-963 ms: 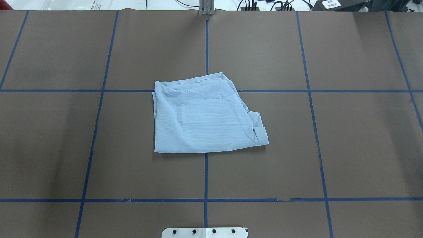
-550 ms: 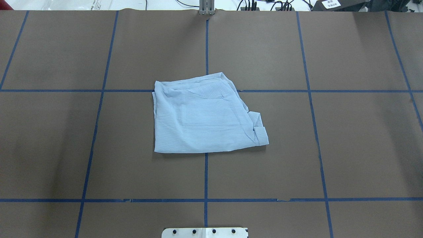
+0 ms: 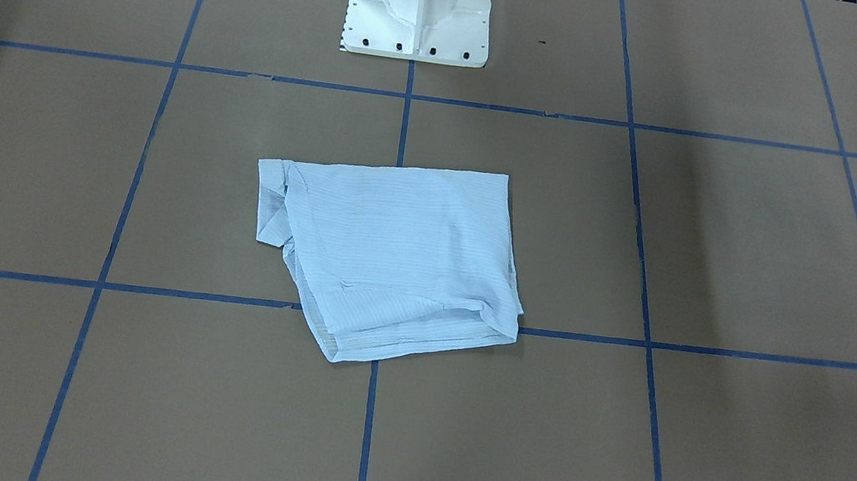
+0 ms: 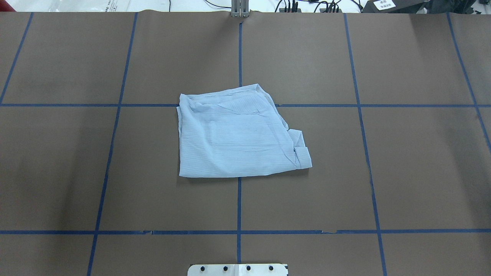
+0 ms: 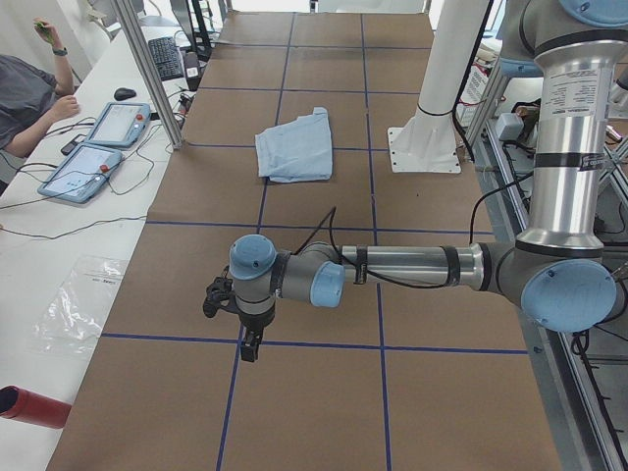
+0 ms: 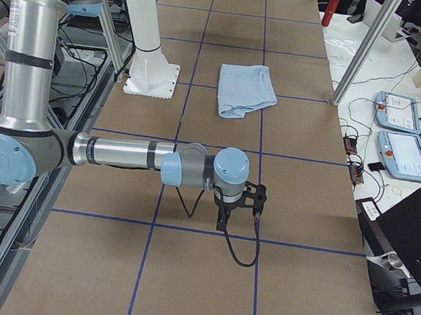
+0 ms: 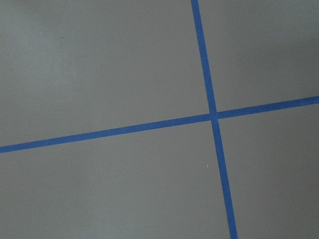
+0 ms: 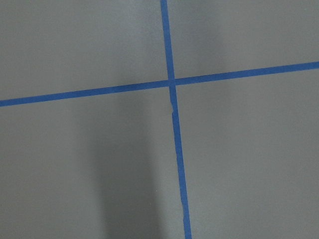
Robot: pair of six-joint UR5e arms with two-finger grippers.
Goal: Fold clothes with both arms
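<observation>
The pale blue striped shirt [image 4: 234, 138] lies folded into a rough rectangle at the middle of the brown table, with a cuff sticking out at its right corner. It also shows in the front view [image 3: 393, 256] and both side views [image 5: 294, 145] [image 6: 246, 89]. Neither arm touches it. The left gripper [image 5: 250, 348] hangs over a blue tape crossing far from the shirt, near the table's left end. The right gripper [image 6: 222, 220] hangs likewise near the right end. I cannot tell whether either is open or shut. Both wrist views show only table and tape.
The white pedestal base [image 3: 420, 4] stands behind the shirt. A side bench holds teach pendants [image 5: 98, 142] [image 6: 398, 136], cables and a red cylinder [image 5: 29, 407]. A person [image 5: 25, 93] sits there. An aluminium post [image 5: 147, 69] rises at the table's edge.
</observation>
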